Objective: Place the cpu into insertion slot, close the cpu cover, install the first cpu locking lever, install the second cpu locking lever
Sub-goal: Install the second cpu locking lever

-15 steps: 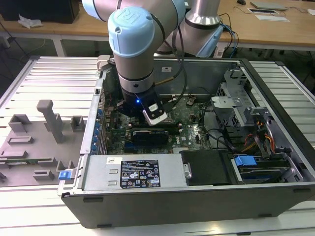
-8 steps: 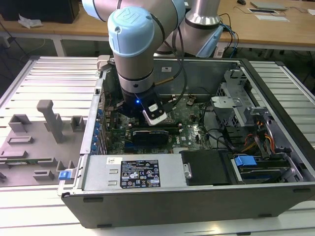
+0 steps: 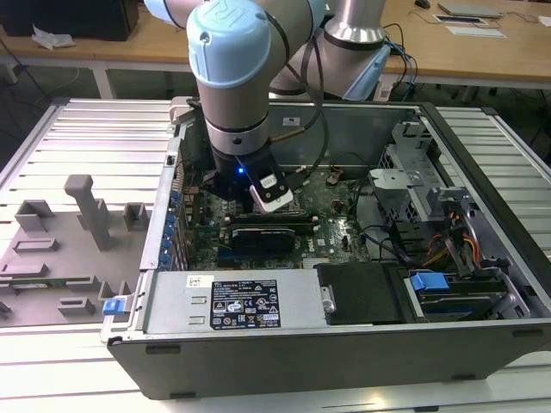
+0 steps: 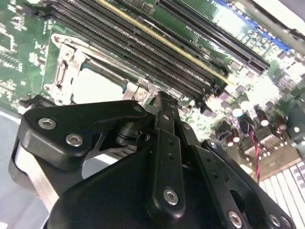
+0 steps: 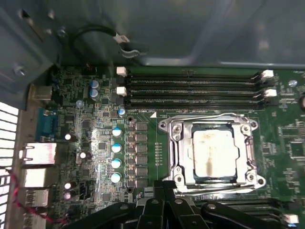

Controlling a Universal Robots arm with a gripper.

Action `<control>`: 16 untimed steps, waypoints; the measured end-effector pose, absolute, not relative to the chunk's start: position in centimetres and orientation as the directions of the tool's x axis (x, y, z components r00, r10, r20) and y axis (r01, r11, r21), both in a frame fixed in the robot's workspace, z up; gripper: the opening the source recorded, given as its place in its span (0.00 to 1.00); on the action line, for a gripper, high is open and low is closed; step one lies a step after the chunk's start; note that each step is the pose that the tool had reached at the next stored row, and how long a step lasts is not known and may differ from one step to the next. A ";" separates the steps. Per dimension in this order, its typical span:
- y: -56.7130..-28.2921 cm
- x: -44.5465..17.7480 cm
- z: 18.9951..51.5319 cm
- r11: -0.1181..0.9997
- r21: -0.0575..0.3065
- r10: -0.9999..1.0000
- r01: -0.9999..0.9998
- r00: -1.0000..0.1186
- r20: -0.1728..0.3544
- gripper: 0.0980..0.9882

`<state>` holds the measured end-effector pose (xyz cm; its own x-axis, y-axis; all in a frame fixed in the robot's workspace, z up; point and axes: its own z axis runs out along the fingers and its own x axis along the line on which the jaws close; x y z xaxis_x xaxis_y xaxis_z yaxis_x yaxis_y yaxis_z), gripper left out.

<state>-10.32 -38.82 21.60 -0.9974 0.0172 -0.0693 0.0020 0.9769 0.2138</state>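
The cpu lies flat in its socket on the green motherboard, its pale metal top showing; it also shows in the second wrist view. The cpu cover, a grey metal frame, lies down around it, also seen in the second wrist view. Thin wire levers run along the socket's edges. My gripper is shut with nothing between its black fingers. It hovers at one edge of the socket, just beside the cover. I cannot tell whether it touches it.
The arm reaches down into the open computer case. Black memory slots run close beside the socket. A drive cage and cables fill the exterior view's right. A grey fixture tray lies outside on the left.
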 end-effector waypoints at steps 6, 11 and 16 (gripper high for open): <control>-38.9 -8.6 22.0 0.977 0.214 0.017 0.002 -0.998 -0.068 0.01; -39.0 -6.6 22.0 0.977 0.214 0.017 0.003 -0.998 -0.066 0.01; -38.9 -5.2 22.0 0.977 0.212 0.017 0.003 -0.998 -0.063 0.01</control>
<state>-5.16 -38.93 21.96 -0.9978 0.0171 -0.0634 0.0033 0.9772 0.2121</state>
